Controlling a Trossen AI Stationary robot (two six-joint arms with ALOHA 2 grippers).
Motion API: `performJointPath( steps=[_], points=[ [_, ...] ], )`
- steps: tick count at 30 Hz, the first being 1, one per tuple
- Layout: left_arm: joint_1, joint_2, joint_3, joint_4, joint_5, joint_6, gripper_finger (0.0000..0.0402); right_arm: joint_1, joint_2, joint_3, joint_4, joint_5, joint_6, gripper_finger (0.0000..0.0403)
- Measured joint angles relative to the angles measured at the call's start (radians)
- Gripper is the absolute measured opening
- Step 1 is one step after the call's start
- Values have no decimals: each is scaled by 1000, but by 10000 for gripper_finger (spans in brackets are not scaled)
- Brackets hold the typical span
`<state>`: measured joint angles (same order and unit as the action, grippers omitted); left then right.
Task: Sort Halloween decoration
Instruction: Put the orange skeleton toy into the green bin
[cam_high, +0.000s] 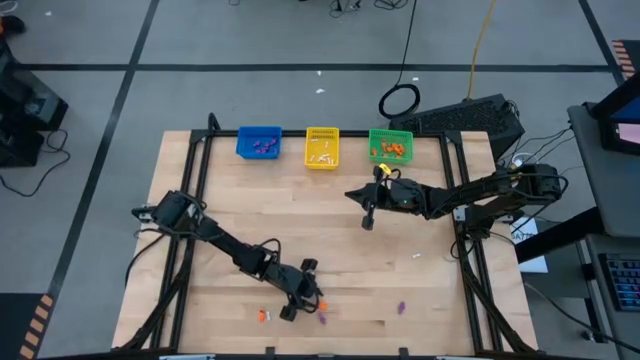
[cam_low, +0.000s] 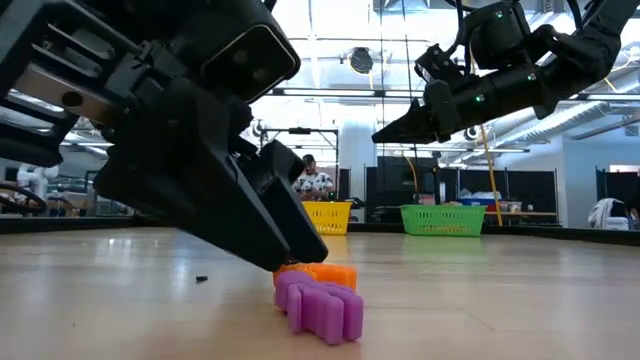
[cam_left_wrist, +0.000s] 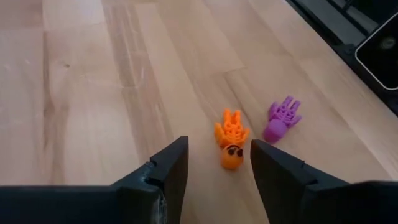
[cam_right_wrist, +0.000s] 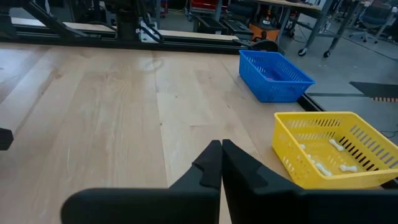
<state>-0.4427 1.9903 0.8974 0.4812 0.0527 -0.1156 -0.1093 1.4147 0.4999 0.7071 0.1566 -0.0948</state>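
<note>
Nearly on it: open fingers straddle a tiny orange trinket

Down at the near edge of the pale wooden table (cam_high: 300, 235), the left gripper (cam_left_wrist: 217, 171) stands with its jaws apart, one dark finger on each side of a small orange plastic skeleton-shaped trinket (cam_left_wrist: 231, 138). A purple plastic trinket of the same shape (cam_left_wrist: 282, 118) lies just beside it. Both look light, stiff and knobbly, likely to skid or flip on the smooth wood; I judge the round head end, sitting between the fingers, the surest place to pinch. Another orange piece (cam_high: 263, 316) and another purple one (cam_high: 402, 308) lie nearby. The table's front edge is close, so room lies toward the far side, where the blue mesh basket (cam_high: 259, 143), yellow mesh basket (cam_high: 322, 147) and green mesh basket (cam_high: 390, 146) stand. The right gripper (cam_right_wrist: 221, 163) hangs pressed together above mid-table.
</note>
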Motion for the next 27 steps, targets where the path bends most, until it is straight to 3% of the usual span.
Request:
performJointPath(
  steps=[12,16,22,27],
  points=[
    [11,95,72,23,73,22,168,0,1,0,6,0,1,0],
    [23,95,75,6,81,20,128,0,1,1,7,0,0,0],
    [34,92,75,-13,89,27,28,0,1,1,8,0,-2,0],
    [63,38,71,-88,60,72,16,0,1,1,8,2,2,0]
  ],
)
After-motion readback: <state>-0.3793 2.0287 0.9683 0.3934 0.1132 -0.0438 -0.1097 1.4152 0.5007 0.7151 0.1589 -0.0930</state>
